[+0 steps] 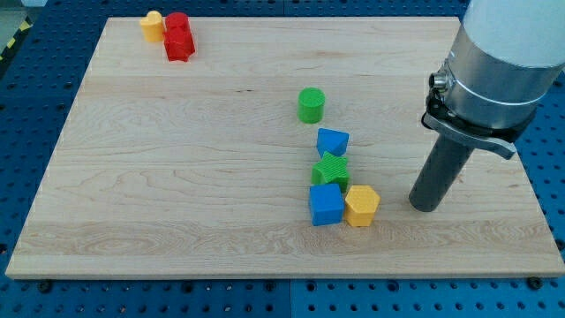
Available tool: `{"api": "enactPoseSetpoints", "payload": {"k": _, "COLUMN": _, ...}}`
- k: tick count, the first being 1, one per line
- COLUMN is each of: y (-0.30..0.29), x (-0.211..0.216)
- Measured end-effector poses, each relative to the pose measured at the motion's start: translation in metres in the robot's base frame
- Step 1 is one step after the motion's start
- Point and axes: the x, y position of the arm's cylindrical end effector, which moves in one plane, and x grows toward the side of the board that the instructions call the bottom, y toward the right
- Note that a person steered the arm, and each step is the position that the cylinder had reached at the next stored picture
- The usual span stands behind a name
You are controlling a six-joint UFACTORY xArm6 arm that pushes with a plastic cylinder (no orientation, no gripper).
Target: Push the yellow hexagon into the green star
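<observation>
while my tip (pixel 425 206) rests bare, holding nothing, at 3 o'clock of the yellow hexagon (pixel 362 206), the green star (pixel 331 170) sits at the hexagon's 11 o'clock, touching it.

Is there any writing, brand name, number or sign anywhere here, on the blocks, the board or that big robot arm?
None: no text shows anywhere.
The wooden board carries only grain.
The coloured blocks, such as the yellow hexagon and green star, are plain.
The arm's silver housing and my tip bear no label.
</observation>
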Motion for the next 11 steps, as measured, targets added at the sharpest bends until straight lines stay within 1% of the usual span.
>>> {"api": "enactPoseSetpoints", "payload": {"k": 1, "y": -0.023, "x": 0.011}}
{"api": "enactPoseSetpoints", "payload": {"k": 2, "y": -0.058, "x": 0.03}}
{"api": "enactPoseSetpoints", "payload": {"k": 3, "y": -0.069, "x": 0.033}}
{"api": "enactPoseSetpoints", "payload": {"k": 4, "y": -0.069, "x": 0.033}}
{"api": "enactPoseSetpoints", "payload": {"k": 5, "y": -0.045, "x": 0.033}}
{"api": "enactPoseSetpoints", "payload": {"k": 6, "y": -0.039, "x": 0.029}}
{"api": "enactPoseSetpoints", "payload": {"k": 7, "y": -0.048, "x": 0.028}}
{"api": "enactPoseSetpoints", "payload": {"k": 8, "y": -0.071, "x": 0.028}}
{"api": "enactPoseSetpoints", "payload": {"k": 11, "y": -0.099, "x": -0.01}}
